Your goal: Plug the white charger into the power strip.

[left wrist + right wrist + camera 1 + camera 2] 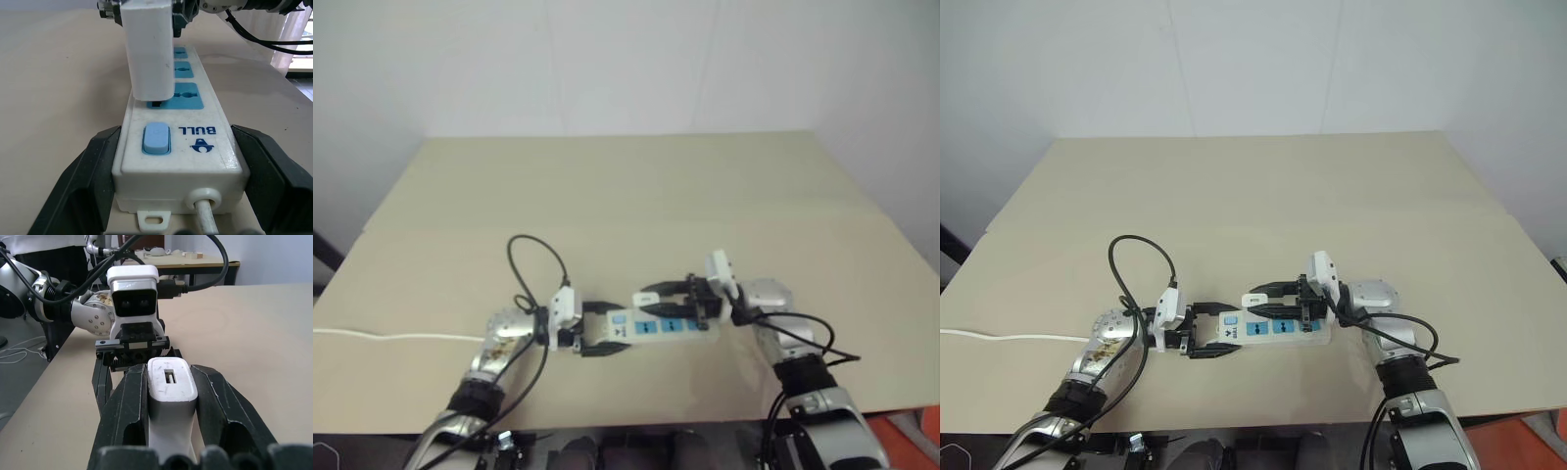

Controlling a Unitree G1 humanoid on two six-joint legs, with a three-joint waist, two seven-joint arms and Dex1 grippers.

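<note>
Risk of prongs missing slots: white charger point(149, 49) pinched in right gripper point(168, 396), power strip point(181, 147) clamped by left gripper point(1203, 338), slight tilt jams.

- Worktop point(1263, 196): broad, pale beige and matte, running back to a white wall, with its far half lying bare.
- Power strip point(1268, 325): lying lengthwise across the near middle of the worktop, its blue socket faces turned up and its switch end pointing toward the robot's left.
- White charger point(149, 51): standing upright over the socket nearest the switch, as the left wrist view is showing; whether it is fully seated cannot be told.
- Thin white cord point(1009, 338): trailing flat over the worktop from its left edge toward the strip's switch end.
</note>
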